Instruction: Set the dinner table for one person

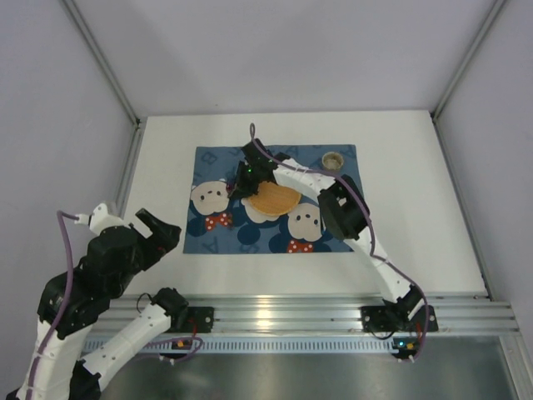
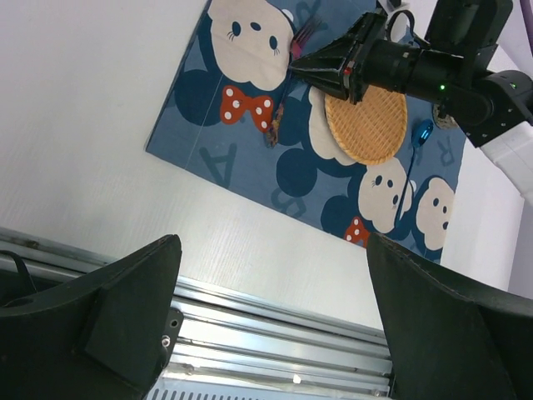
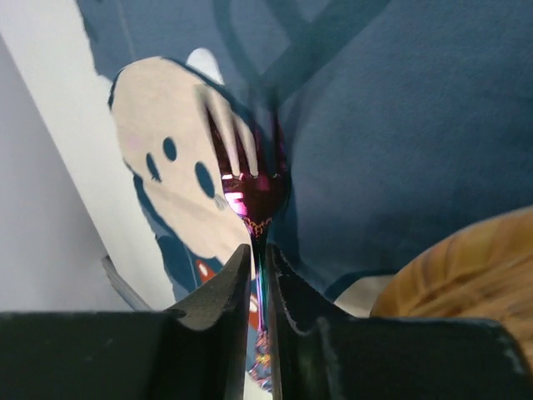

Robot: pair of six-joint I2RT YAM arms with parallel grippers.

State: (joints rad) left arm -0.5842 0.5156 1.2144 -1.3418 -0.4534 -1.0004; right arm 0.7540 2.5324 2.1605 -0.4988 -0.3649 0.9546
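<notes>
The white dinner table (image 1: pixel 416 217) carries a blue placemat (image 1: pixel 212 237) printed with mouse faces. A round wooden plate (image 1: pixel 275 200) sits on the mat's middle. My right gripper (image 3: pixel 260 254) is shut on the neck of an iridescent purple fork (image 3: pixel 254 183), just left of the plate and low over the mat. In the left wrist view the fork (image 2: pixel 279 108) is held just over the mat and a blue spoon (image 2: pixel 415 146) lies right of the plate (image 2: pixel 366 125). My left gripper (image 2: pixel 273 250) is open and empty above the table's near left edge.
A small round cup (image 1: pixel 334 158) stands on the mat's far right corner. The right arm (image 1: pixel 346 208) arches over the plate and the mat's right half. A metal rail (image 1: pixel 291 312) runs along the near edge. Grey walls enclose the table.
</notes>
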